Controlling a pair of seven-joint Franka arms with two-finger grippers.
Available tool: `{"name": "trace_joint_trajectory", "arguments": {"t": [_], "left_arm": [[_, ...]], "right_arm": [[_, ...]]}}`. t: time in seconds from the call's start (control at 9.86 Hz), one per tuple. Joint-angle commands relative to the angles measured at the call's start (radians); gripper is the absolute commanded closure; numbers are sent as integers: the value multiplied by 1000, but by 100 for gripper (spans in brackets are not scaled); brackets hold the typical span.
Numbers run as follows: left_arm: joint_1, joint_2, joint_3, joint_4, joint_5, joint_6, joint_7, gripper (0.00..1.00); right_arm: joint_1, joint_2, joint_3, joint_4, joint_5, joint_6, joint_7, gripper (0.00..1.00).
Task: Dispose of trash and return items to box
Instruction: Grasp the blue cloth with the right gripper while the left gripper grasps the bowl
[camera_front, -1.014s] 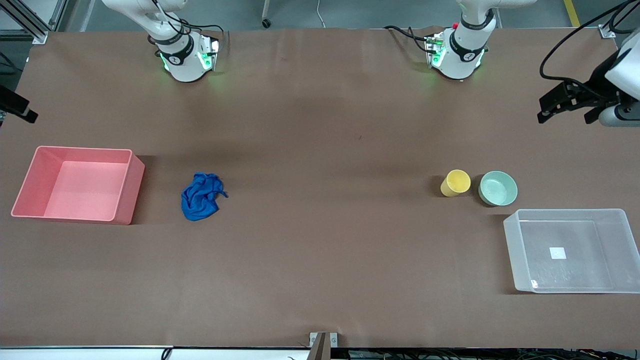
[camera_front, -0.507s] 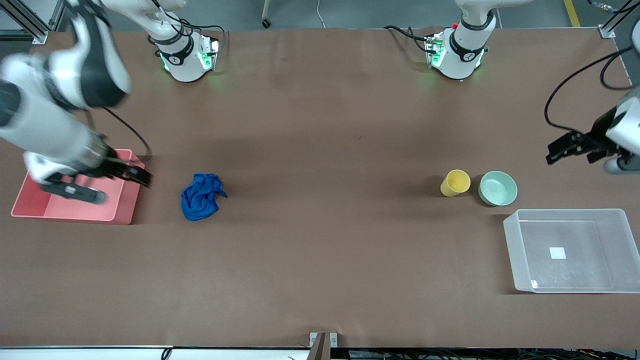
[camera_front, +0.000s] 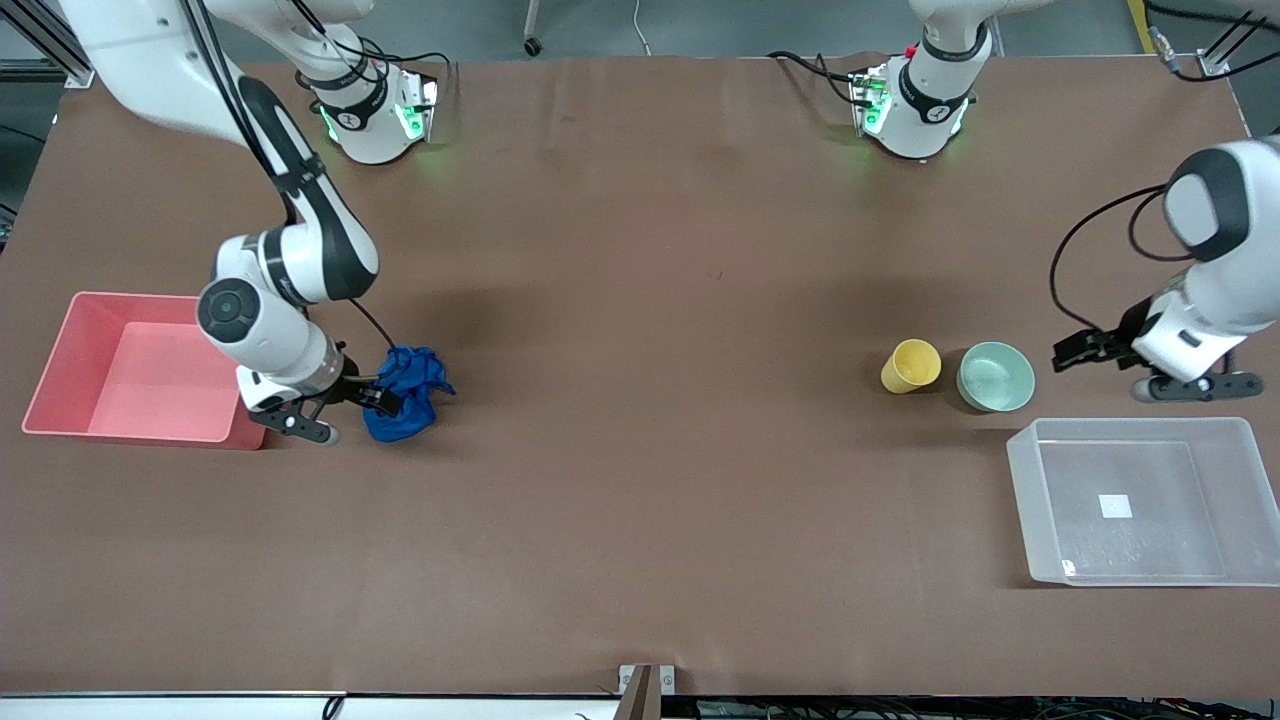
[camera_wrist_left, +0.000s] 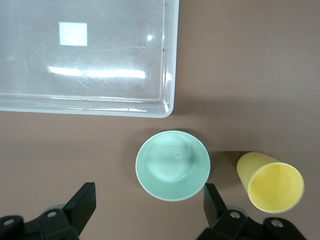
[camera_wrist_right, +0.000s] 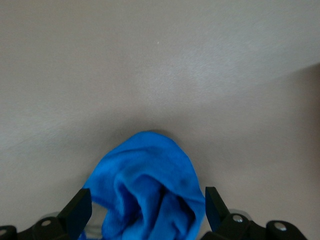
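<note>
The pink bin (camera_front: 150, 368) sits at the middle left of the frame, on the table (camera_front: 640, 520), mouth up and with nothing in it. That looks to me like the place meant for the trash, which would explain why the right arm is working beside it.

Just beside the bin, the right hand (camera_front: 345, 402) is above the blue cloth (camera_front: 405, 392). In the right wrist view its fingers (camera_wrist_right: 77, 210) stand apart, one to each side of the wad (camera_wrist_right: 147, 187), so it is bracketing the cloth and not yet gripping it. I would guess it is still too high to close, though the front view hides the fingertips against the folds. The cloth is a bright blue crumpled lump, soft and full of creases, lying on the table apart from the bin.

At the middle right of the frame the yellow cup (camera_front: 911, 366) stands on its base, mouth up like the bowl (camera_front: 996, 376), which stands upright just beside it, pale mint green and a little wider. Both lie just above the clear box (camera_front: 1030, 470) at the lower right, which holds only its white label (camera_front: 1116, 506).

The left hand (camera_front: 1085, 350) is near the bowl, toward the frame's right edge; in the left wrist view its fingers (camera_wrist_left: 82, 202) are spread wide with the bowl (camera_wrist_left: 173, 165) centred ahead of them, likely lining up for it.
</note>
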Motion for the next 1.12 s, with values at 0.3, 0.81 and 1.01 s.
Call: {"name": "trace_joint_trajectory", "arguments": {"t": [0.3, 0.81, 1.01], "left_arm": [[31, 168, -7, -82, 16, 195, 10, 5], [57, 271, -7, -83, 16, 223, 43, 21], [68, 291, -7, -83, 16, 255, 56, 49]], "right_arm": [[-6, 47, 6, -47, -15, 121, 22, 1], [-12, 41, 7, -49, -43, 95, 16, 99], [-9, -9, 19, 15, -41, -106, 20, 99]]}}
